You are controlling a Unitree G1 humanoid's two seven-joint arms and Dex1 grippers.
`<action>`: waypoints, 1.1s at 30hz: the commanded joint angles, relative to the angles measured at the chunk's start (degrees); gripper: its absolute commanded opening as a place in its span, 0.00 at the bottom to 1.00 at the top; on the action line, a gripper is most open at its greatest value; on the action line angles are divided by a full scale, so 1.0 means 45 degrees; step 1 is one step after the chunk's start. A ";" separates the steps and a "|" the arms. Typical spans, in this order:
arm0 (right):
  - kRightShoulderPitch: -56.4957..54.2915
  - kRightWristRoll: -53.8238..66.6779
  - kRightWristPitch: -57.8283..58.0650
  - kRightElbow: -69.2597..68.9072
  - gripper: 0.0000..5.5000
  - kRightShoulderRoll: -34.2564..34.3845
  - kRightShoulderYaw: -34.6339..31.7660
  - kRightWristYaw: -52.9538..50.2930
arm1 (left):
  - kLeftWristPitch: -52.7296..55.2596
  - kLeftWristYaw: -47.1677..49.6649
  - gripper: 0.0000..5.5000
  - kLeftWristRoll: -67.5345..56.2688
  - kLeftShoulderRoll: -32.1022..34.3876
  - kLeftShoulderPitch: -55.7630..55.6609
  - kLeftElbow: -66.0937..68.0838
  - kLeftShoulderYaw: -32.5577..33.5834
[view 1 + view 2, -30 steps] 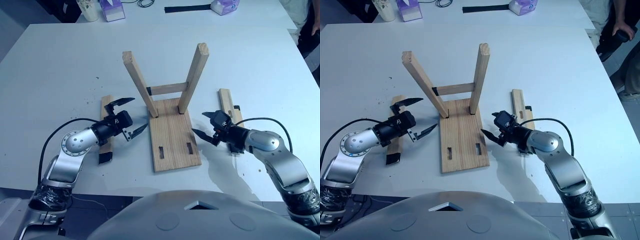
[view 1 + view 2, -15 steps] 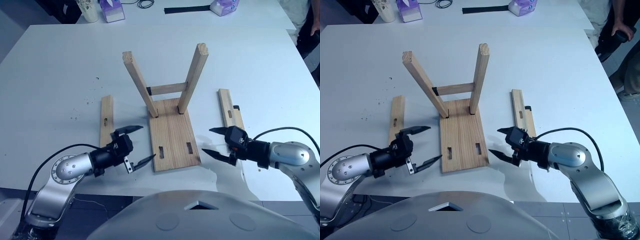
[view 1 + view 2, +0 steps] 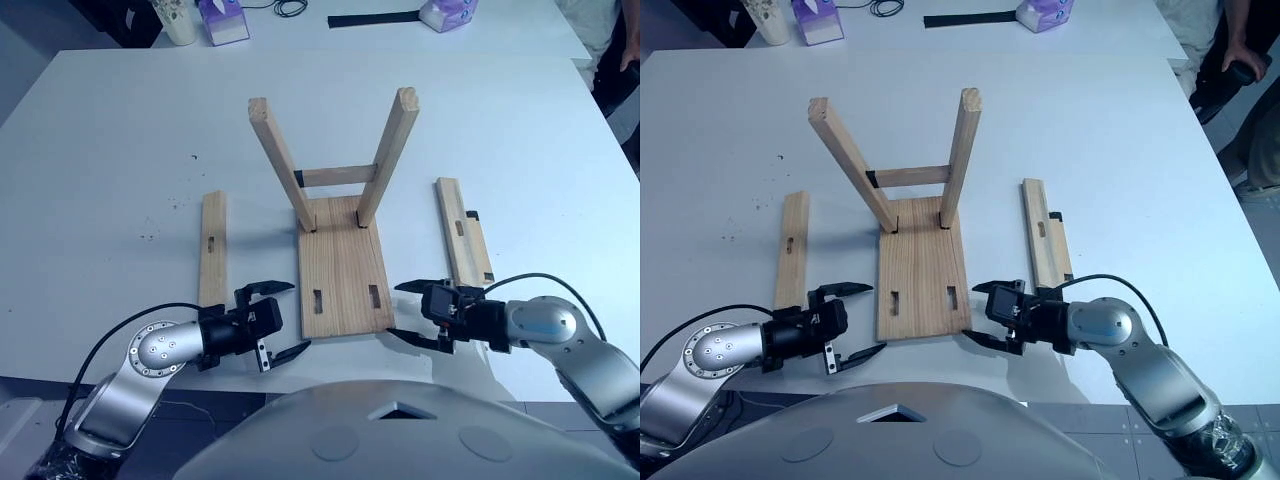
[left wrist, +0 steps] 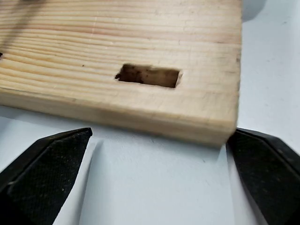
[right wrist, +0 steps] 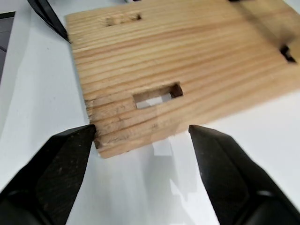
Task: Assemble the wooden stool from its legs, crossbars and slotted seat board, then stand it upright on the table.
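Now both arms have drawn back to the near edge. My left fingers [image 3: 298, 315] and right fingers [image 3: 396, 311], spread and holding nothing, flank the board's [image 3: 340, 260] near corners on the tabletop [image 3: 120, 130]. I'd judge I'm set to grip that end, whose slots await the loose legs [image 3: 212, 245].

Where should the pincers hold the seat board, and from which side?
Probably at its near end, on the long edges beside the empty slots: the seat board lies flat and the legs crowd its far end. Come low along the table from both sides, where the open left pincer and right pincer are.
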 commanded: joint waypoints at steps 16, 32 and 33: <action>0.0181 0.2150 0.1805 -0.1052 0.67 -0.0135 -0.2799 -0.0255 | -0.0001 0.0402 0.96 -0.0481 -0.0355 -0.0789 0.0424 0.0631; -0.0469 0.3138 0.5212 0.0074 0.67 0.1584 -0.7495 -0.4603 | 0.2296 0.0869 0.96 -0.5242 -0.0934 -0.0290 -0.1919 0.4338; -0.0578 0.3032 0.5507 0.0065 0.67 0.1933 -0.7534 -0.5134 | 0.2562 0.1011 0.96 -0.5642 -0.0979 -0.0278 -0.2173 0.4626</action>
